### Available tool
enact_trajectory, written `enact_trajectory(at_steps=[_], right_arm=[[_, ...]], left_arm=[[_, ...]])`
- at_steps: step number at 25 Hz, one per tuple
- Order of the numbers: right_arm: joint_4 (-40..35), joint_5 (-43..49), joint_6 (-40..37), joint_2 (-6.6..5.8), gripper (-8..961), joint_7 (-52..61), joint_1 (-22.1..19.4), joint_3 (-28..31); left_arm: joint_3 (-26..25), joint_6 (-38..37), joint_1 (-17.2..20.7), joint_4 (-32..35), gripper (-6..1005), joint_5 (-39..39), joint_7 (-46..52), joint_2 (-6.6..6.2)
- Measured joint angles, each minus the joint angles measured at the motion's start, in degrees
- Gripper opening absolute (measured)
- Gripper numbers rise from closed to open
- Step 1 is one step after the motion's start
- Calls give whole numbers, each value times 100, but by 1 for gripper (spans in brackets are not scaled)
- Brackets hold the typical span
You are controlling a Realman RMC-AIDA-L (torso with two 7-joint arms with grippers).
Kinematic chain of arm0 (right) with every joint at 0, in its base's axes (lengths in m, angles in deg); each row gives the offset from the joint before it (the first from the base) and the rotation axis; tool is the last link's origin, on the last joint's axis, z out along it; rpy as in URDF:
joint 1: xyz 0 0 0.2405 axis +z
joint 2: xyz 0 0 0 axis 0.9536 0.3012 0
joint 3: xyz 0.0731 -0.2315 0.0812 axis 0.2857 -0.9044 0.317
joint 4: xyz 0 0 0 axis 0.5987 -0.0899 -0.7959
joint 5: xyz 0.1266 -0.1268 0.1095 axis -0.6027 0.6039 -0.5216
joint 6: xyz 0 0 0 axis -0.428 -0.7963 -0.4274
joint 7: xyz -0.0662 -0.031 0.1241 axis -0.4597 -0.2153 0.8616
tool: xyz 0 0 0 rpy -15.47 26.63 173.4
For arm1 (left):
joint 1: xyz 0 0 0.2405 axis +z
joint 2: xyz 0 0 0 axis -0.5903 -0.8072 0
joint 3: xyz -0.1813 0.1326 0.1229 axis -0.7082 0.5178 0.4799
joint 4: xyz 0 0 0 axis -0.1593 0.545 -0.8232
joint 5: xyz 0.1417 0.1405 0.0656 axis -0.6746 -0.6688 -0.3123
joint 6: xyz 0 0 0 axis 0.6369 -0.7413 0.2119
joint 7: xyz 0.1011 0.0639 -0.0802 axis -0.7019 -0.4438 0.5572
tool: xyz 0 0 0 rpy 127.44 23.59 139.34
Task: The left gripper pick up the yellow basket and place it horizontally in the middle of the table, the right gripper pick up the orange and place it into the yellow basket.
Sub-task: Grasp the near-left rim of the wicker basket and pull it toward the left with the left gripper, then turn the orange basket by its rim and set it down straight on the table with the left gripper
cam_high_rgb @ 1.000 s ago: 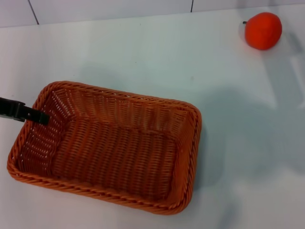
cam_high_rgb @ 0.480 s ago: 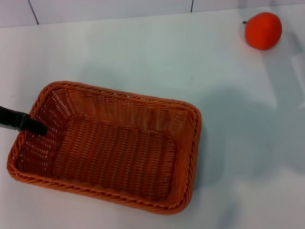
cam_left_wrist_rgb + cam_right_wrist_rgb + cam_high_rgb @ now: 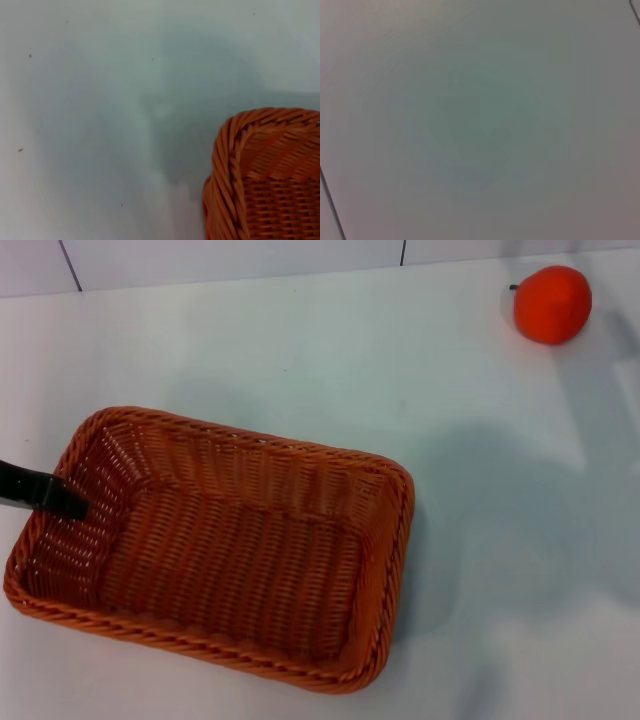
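Observation:
The basket (image 3: 260,465), orange-brown wicker, sits at the front left of the white table (image 3: 300,340), tilted slightly off horizontal. My left gripper (image 3: 70,502) reaches in from the left edge. One dark finger is inside the basket's left end wall, and the gripper holds that rim. The left wrist view shows one braided corner of the basket (image 3: 225,170) over the table. The orange (image 3: 552,304) lies alone at the far right. The right gripper is out of view, and its wrist view shows only bare wall (image 3: 480,120).
The table's back edge meets a tiled wall (image 3: 230,260) at the top. White tabletop lies between the basket and the orange, with soft shadows on the right.
The basket has shifted a little left and toward the front edge, moving with the left gripper's finger on its left rim. The orange has not moved.

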Motion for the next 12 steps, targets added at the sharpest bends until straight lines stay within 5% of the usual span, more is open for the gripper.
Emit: enact_trajectory(at_steps=[6,12], right_arm=[[4,0,-2,8,942,0,-3,0],[-8,0,2,9,941,0,-2,0]], left_arm=[[-270,-24,-6,61,162,179,33,-2],[-1159,-121,7,1,163,912,37,-122]])
